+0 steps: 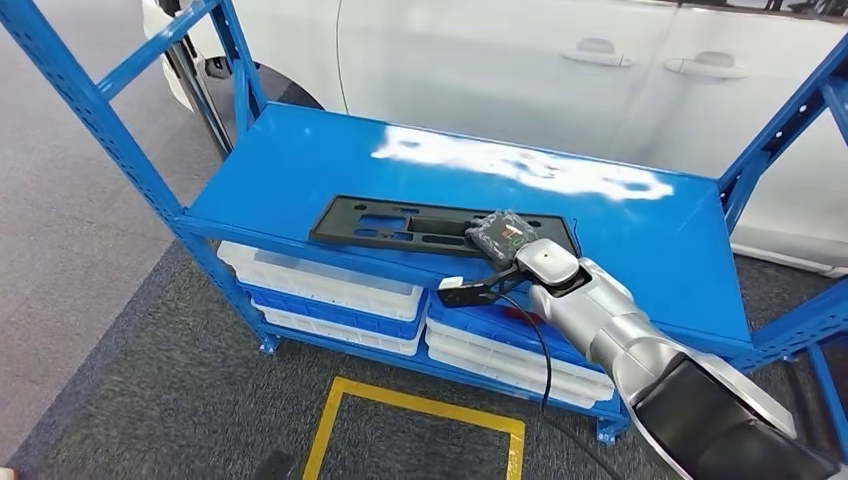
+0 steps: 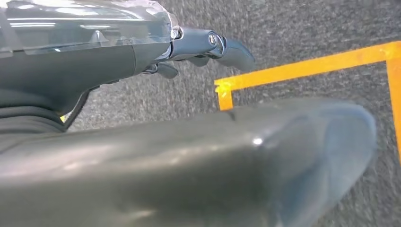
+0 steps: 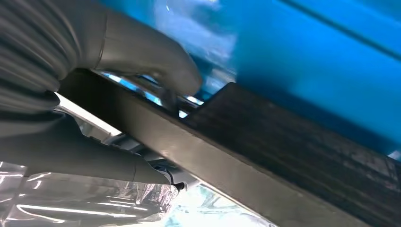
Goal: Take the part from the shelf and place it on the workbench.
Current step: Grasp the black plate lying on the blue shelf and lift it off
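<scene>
Blue shelf beside white car | black part flat near shelf's front edge | right hand fingers clamped over part's right end, thumb beneath, ready to lift | left hand hangs over floor, fingers loosely curled, holding nothing

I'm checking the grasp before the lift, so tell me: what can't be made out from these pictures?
- Head view: the right hand covers the right end of the black part, hiding its fingers underneath.
- Right wrist view: the part crosses the frame close up and runs off the edges; the thumb lies on one side, the fingers on the other, but how firmly they grip is unclear.
- Left wrist view: a dark blurred body part hides much of the floor.
</scene>
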Controlling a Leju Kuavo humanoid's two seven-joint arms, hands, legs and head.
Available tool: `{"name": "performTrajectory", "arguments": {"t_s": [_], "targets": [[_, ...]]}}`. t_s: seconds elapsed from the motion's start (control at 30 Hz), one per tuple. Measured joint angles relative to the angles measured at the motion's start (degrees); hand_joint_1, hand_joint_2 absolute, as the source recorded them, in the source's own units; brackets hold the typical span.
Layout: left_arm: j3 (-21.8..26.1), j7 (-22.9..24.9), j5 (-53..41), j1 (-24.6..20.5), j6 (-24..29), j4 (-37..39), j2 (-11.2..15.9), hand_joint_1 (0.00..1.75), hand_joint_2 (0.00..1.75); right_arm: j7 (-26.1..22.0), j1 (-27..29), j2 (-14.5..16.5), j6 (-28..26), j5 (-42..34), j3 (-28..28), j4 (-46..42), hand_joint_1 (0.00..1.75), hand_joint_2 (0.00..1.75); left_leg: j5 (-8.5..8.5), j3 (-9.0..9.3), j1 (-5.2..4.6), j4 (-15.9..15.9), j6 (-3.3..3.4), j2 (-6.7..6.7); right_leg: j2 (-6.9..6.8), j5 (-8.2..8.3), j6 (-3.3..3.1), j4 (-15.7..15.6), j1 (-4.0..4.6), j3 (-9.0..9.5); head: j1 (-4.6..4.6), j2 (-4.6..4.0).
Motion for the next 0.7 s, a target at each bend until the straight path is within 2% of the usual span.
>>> {"name": "performTrajectory", "arguments": {"t_s": [0.07,0.1,0.17,0.23,0.27,0.33,0.53,0.57,0.63,0.67,0.7], "targets": [[-0.10,0.04,0.00,0.02,0.01,0.00,-0.01,0.00,0.00,-0.03,-0.02,0.51,-0.05,0.25,-0.17,0.07,1.75,1.75,-0.11,-0.13,0.03,0.13,-0.58,0.22,0.23,0.16,-0.17,-0.48,-0.22,-0.04,0.00,0.00],[-0.14,0.05,0.00,0.00,0.02,0.00,-0.01,0.00,0.00,-0.03,-0.02,0.62,-0.03,0.34,-0.25,0.11,1.75,1.75,-0.74,-0.37,0.03,0.86,-0.92,0.34,0.20,0.27,-0.39,-0.71,-0.39,0.10,-0.01,0.00],[-0.22,0.05,0.01,-0.07,0.05,0.00,-0.01,0.00,0.00,-0.08,0.02,0.70,-0.04,0.44,-0.34,0.16,1.75,1.75,-3.76,-2.58,0.14,5.80,-1.66,0.56,-0.05,0.47,-0.81,-1.08,-0.65,0.30,-0.01,0.00],[-0.26,0.05,0.01,0.01,0.06,0.00,-0.01,0.00,0.00,-0.14,0.12,0.68,-0.12,0.43,-0.47,0.25,1.75,1.75,-7.38,-6.45,0.31,13.72,-2.27,0.74,-0.15,0.49,-0.97,-1.06,-0.64,0.19,-0.01,0.00],[-0.27,0.05,0.01,0.13,0.06,0.00,-0.01,0.00,0.00,-0.17,0.18,0.68,-0.19,0.42,-0.58,0.30,1.75,1.75,-8.08,-7.78,0.42,16.34,-2.47,0.77,-0.14,0.48,-0.97,-1.02,-0.64,0.14,-0.01,0.00],[-0.28,0.05,0.01,0.28,0.06,0.00,0.00,0.00,0.00,-0.17,0.23,0.68,-0.27,0.42,-0.76,0.36,1.75,1.75,-7.93,-8.66,0.56,17.95,-2.66,0.79,-0.13,0.49,-0.96,-0.98,-0.65,0.11,-0.01,0.00],[-0.28,0.05,0.01,0.30,0.06,0.00,0.00,0.00,0.00,-0.17,0.24,0.68,-0.29,0.42,-0.80,0.37,1.75,1.75,-7.43,-8.45,0.61,17.45,-2.69,0.80,-0.12,0.48,-0.96,-0.98,-0.66,0.13,-0.01,0.00],[-0.28,0.04,0.01,0.29,0.06,0.00,0.00,0.00,0.00,-0.20,0.23,0.68,-0.33,0.41,-0.83,0.38,1.75,1.75,-6.78,-7.94,0.64,16.41,-2.69,0.80,-0.10,0.48,-0.94,-0.96,-0.67,0.15,-0.01,0.00],[-0.31,0.02,0.00,0.23,0.12,0.00,0.05,0.00,0.00,-0.43,0.12,0.67,-0.63,0.42,-1.02,0.38,1.75,1.75,-3.36,-4.57,0.78,9.69,-2.62,0.72,0.00,0.39,-0.77,-0.87,-0.70,0.29,-0.01,0.00],[-0.33,0.01,-0.03,0.17,0.17,0.00,0.09,0.00,0.00,-0.62,-0.01,0.63,-0.82,0.43,-1.17,0.36,1.75,1.75,-1.67,-2.54,0.76,5.48,-2.37,0.52,0.18,0.31,-0.53,-0.74,-0.61,0.31,-0.01,0.00],[-0.37,0.02,-0.07,0.15,0.25,0.00,0.13,0.00,0.00,-0.79,-0.27,0.59,-0.96,0.48,-1.39,0.33,1.75,1.75,-0.38,-0.97,0.72,2.08,-1.75,0.38,0.36,0.30,0.02,-0.68,-0.56,0.28,-0.01,0.00]]}}
